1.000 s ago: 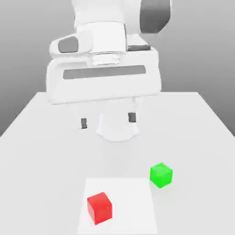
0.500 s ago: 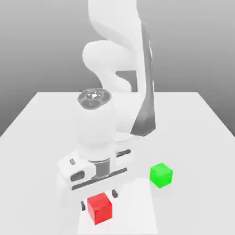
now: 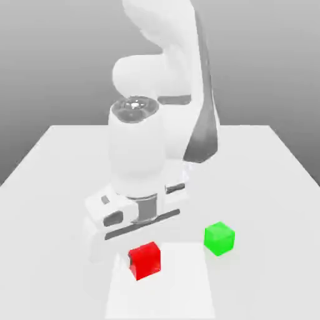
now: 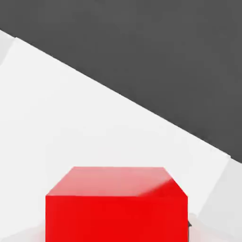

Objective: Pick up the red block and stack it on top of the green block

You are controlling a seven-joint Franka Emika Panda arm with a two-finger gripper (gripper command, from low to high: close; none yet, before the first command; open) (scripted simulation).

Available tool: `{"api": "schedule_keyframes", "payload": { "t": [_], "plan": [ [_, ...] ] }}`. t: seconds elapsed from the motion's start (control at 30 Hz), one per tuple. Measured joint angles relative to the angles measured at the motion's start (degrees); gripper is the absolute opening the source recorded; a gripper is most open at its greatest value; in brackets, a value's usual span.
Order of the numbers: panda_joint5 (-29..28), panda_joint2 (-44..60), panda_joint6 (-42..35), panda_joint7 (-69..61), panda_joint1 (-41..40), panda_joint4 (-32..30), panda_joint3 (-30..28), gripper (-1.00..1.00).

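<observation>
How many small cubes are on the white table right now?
1: small matte green cube on the exterior view's right; the small matte red cube is held in the gripper, off the table. None seems hidden.

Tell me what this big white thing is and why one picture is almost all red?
The big white thing is a robot arm standing on a white table. One picture is taken from off the arm. The other comes from a camera on its hand, so the red block looks huge there. The gripper has its jaws shut on the red block. The green block sits on the table, apart from the red one, toward the exterior view's right.
</observation>
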Motion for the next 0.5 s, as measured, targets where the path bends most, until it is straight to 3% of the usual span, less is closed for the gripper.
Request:
{"api": "schedule_keyframes", "payload": {
  "t": [0.27,0.5],
  "plan": [
    [-2.50,-15.76,-1.52,3.88,9.96,-13.81,9.10,-1.00],
    [-4.66,-4.65,10.57,5.60,10.62,-14.76,10.03,-1.00]
  ]
}}
